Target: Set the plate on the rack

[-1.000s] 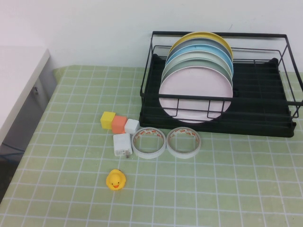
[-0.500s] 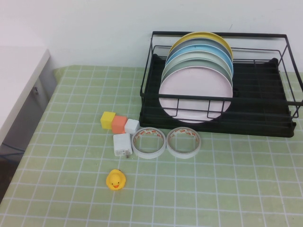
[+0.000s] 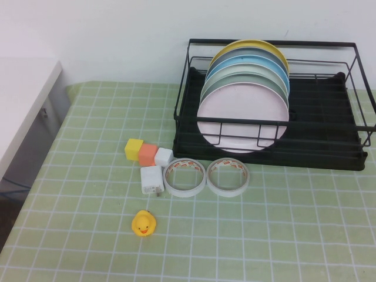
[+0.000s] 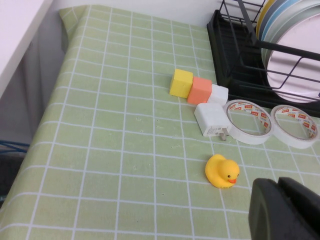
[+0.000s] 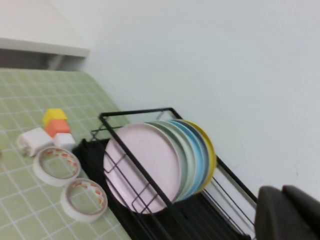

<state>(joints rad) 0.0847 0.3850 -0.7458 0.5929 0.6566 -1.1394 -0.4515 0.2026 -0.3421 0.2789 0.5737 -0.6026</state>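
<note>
The pale pink plate (image 3: pixel 242 117) stands upright in the black wire rack (image 3: pixel 329 144) at the front of a row of plates, with mint-green, blue and yellow plates behind it. It also shows in the right wrist view (image 5: pixel 145 167) and partly in the left wrist view (image 4: pixel 295 65). Neither arm shows in the high view. My left gripper (image 4: pixel 282 210) is shut and empty, above the table near the yellow duck (image 4: pixel 222 171). My right gripper (image 5: pixel 287 212) is shut and empty, raised off to the side of the rack (image 5: pixel 150 220).
In front of the rack lie two tape rolls (image 3: pixel 184 179) (image 3: pixel 228 176), a white charger (image 3: pixel 151 180), yellow, orange and white cubes (image 3: pixel 145 151) and the duck (image 3: pixel 144 224). A white counter (image 3: pixel 20 100) borders the table's left edge.
</note>
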